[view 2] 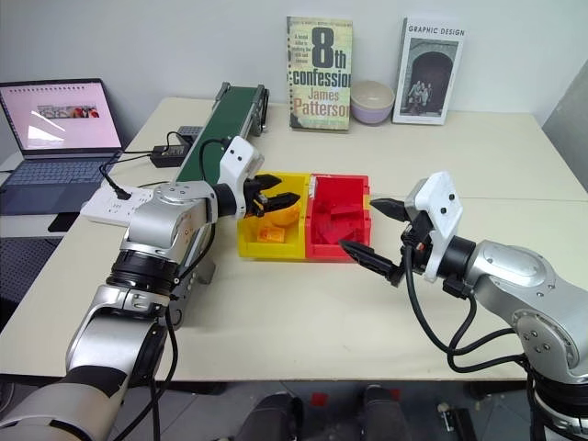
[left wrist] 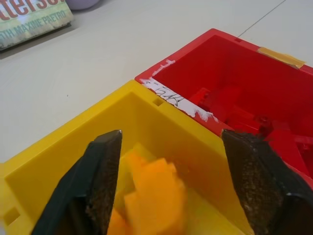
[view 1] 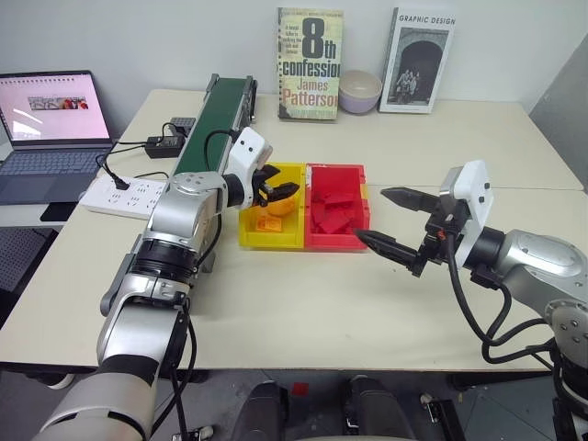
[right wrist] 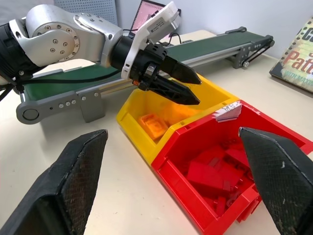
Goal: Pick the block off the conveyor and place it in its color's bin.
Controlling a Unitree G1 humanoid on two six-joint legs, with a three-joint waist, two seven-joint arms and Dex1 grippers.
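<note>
My left gripper [view 1: 288, 181] hangs open over the yellow bin [view 1: 248, 241]. The orange block [left wrist: 154, 196] shows as a blur between and below its spread fingers [left wrist: 100, 176], inside the bin's mouth and free of both pads. Another orange piece [view 1: 268, 223] lies on the bin's floor. The dark-green conveyor [view 1: 216, 115] runs from behind the left arm toward the far edge of the table, its belt bare. Just right of the red bin [view 1: 335, 241] joined to the yellow one, my right gripper [view 1: 372, 214] stands open, holding nothing.
The red bin holds several red pieces [view 1: 331, 209]. A white power strip [view 1: 124, 195] with black cables and a laptop [view 1: 50, 129] lie to the left of the conveyor. Two books [view 1: 310, 62] and a pale bowl [view 1: 360, 90] stand against the back wall.
</note>
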